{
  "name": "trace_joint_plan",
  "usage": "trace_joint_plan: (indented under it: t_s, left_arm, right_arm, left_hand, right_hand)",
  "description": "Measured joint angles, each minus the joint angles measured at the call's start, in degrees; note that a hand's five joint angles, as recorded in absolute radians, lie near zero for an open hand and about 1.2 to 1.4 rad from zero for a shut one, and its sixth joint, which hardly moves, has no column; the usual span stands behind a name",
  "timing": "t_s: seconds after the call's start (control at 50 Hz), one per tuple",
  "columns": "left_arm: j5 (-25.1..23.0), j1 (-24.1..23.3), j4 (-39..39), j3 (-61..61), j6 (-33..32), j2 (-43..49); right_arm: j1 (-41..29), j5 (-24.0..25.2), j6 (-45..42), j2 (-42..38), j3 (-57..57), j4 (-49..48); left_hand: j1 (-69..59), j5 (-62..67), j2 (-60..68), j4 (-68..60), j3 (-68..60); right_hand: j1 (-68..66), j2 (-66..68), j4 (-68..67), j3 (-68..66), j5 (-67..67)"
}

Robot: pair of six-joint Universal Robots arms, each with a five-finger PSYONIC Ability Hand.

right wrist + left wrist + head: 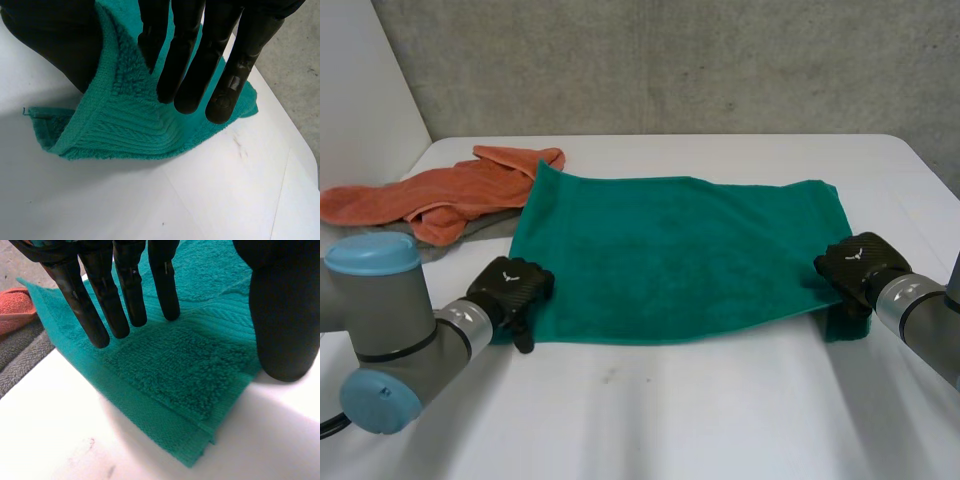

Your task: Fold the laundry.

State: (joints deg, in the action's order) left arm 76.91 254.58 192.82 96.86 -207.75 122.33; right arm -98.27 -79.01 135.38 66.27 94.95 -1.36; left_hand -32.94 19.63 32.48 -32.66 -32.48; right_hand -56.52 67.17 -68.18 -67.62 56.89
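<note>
A teal towel (680, 255) lies spread out in a single layer on the white table (670, 420), its long side running left to right. My left hand (510, 285) is over the towel's near-left corner (170, 365). The left fingers (95, 310) are straight, the thumb (285, 315) stands apart, and the corner lies flat beneath them, so this hand is open. My right hand (860, 262) is at the near-right corner. There its straight fingers (190, 65) and thumb pinch the towel's edge (125, 125), which is raised a little off the table.
An orange towel (440, 195) lies crumpled at the back left, touching the teal towel's far-left corner, with a grey cloth (470, 232) under it. Both also lie beside my left hand: orange towel (15, 310), grey cloth (20, 355). A concrete wall stands behind the table.
</note>
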Motion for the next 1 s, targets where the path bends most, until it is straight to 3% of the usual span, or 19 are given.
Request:
trace_joint_plan:
  t_s: [0.58, 0.68, 0.8, 0.92, 1.0]
  left_arm:
    - [0.6, -0.6, 0.6, -7.3, 0.0, 4.7]
    - [0.7, -0.4, 0.7, -8.1, 0.1, 4.7]
    - [0.7, -0.5, 0.7, -7.1, 0.1, 2.8]
    - [0.4, -0.7, 1.3, -4.9, 0.2, -0.3]
    - [0.4, -0.8, 2.2, -4.2, 0.1, -0.7]
  right_arm:
    - [0.0, 0.0, -0.1, 0.0, 1.2, -0.1]
    - [0.1, -0.1, -0.1, 0.0, 1.2, -0.1]
    - [0.1, -0.2, 0.0, 0.0, 0.7, -0.1]
    - [0.1, -0.2, 0.0, 0.0, 0.3, 0.0]
    - [-0.1, -0.1, 0.1, 0.0, 0.4, 0.0]
  left_hand:
    - [-6.5, 0.0, 6.7, -6.6, -6.6]
    - [-20.1, -0.1, 20.1, -19.8, -20.0]
    - [-25.0, -0.1, 26.5, -26.4, -26.2]
    - [-24.5, -0.1, 25.4, -25.5, -25.3]
    - [-13.1, -0.1, 14.6, -14.7, -15.0]
  right_hand:
    - [0.0, 0.0, 0.0, 0.0, 0.0]
    - [0.0, 0.0, 0.0, 0.0, 0.0]
    - [0.0, 0.0, 0.0, 0.0, 0.0]
    - [0.0, 0.0, 0.0, 0.0, 0.0]
    - [0.0, 0.0, 0.0, 0.0, 0.0]
